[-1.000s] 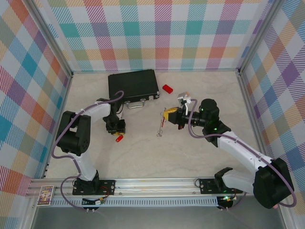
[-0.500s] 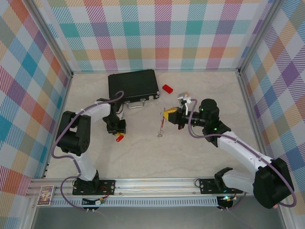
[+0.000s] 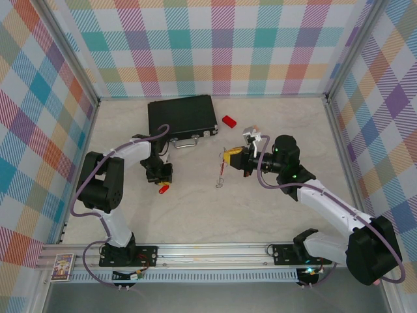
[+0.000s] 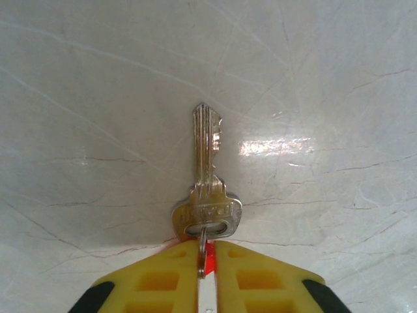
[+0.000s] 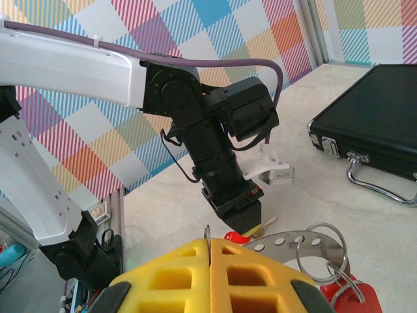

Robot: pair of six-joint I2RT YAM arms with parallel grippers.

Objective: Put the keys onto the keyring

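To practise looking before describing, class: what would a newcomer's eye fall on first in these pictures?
Probably the bright plaid walls around the pale table, with the black case lying at the back. Next come the left pincer, closing on a silver key on the tabletop, and the right pincer mid-table, shut on the keyring that dangles from it.

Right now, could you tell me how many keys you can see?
1 for certain: the key at the left hand; the red pieces by the keyring may be more keys.
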